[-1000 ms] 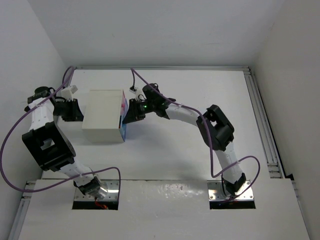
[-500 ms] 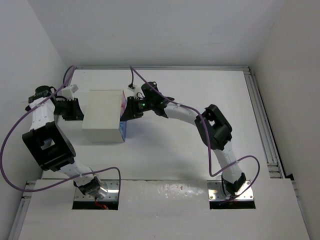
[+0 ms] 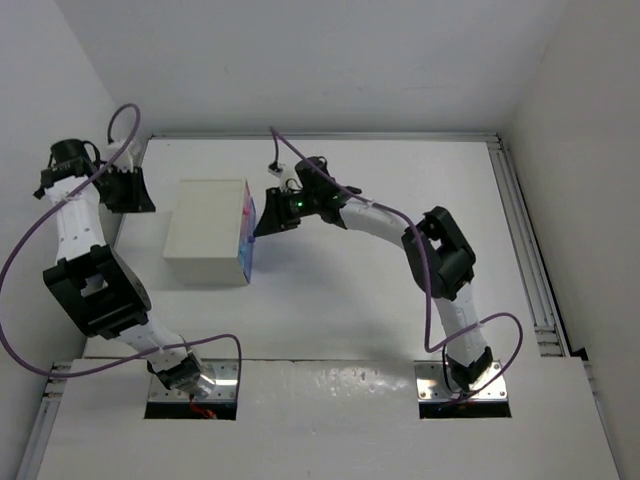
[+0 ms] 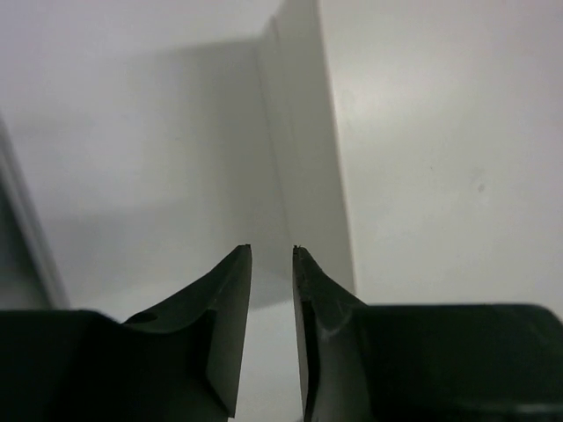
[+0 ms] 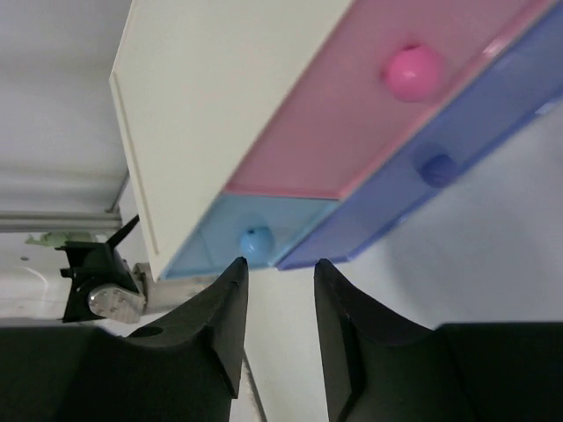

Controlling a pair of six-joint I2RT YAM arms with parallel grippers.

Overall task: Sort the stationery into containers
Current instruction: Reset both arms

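The white cabinet (image 3: 205, 232) stands at the table's left, its drawer fronts (image 3: 248, 235) facing right. The right wrist view shows the cabinet's white side (image 5: 220, 114), a pink drawer (image 5: 352, 123) with a pink knob, a purple-blue drawer (image 5: 457, 132) and a light blue drawer (image 5: 220, 237) with a round blue knob (image 5: 257, 242). My right gripper (image 3: 266, 226) (image 5: 280, 264) hovers just off the drawer fronts, fingers a little apart and empty. My left gripper (image 3: 127, 192) (image 4: 272, 251) is behind the cabinet near the left wall, almost shut and empty. No stationery is in view.
The left wall runs close beside the left arm (image 3: 75, 215). A metal rail (image 3: 525, 240) edges the table's right side. A purple cable (image 3: 275, 150) loops above the right wrist. A white boxy edge (image 4: 303, 176) fills the left wrist view.
My left gripper has drawn away from the cabinet's back toward the far left corner. My right gripper pressed closer to the drawer fronts, then backed off slightly.
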